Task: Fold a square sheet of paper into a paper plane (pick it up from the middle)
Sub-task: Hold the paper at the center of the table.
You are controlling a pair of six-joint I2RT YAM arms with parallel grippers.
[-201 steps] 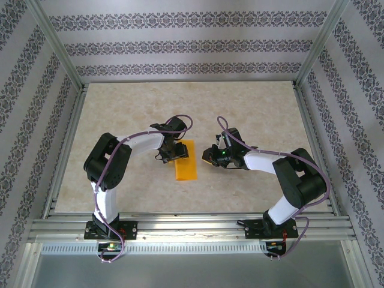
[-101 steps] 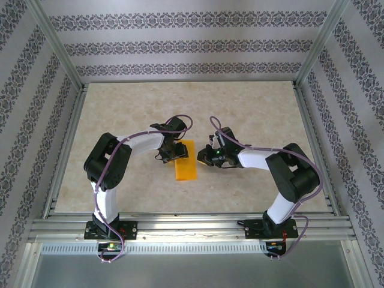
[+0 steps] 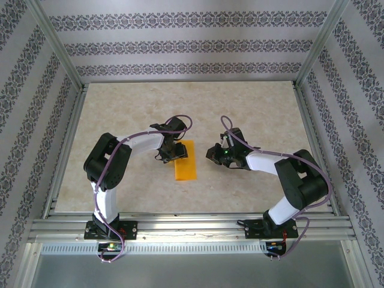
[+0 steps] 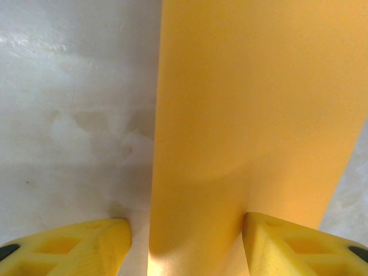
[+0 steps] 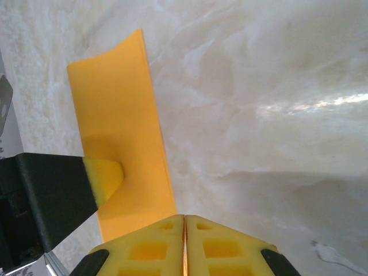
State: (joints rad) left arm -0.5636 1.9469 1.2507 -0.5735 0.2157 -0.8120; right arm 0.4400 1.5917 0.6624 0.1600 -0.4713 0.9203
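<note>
The square sheet of paper [image 3: 186, 162] lies on the table as a narrow bright orange rectangle, folded lengthwise. My left gripper [image 3: 174, 151] is open and straddles its left long edge. In the left wrist view one fingertip [image 4: 299, 244] rests on the paper [image 4: 241, 103] and the other fingertip [image 4: 75, 247] on bare table. My right gripper [image 3: 211, 155] is shut, its tips [image 5: 185, 238] just to the right of the paper [image 5: 118, 103] with nothing visibly held. The right wrist view shows a left finger [image 5: 104, 175] pressing the sheet, whose far end curls up slightly.
The marbled beige tabletop [image 3: 258, 108] is bordered by an aluminium frame [image 3: 192, 225] and patterned walls [image 3: 192, 48]. Both arms bend inward toward the middle of the table, with their bases at the near edge.
My right gripper moved left toward the paper's edge, then drew back to the right, staying shut. The left gripper and the paper have not moved.
</note>
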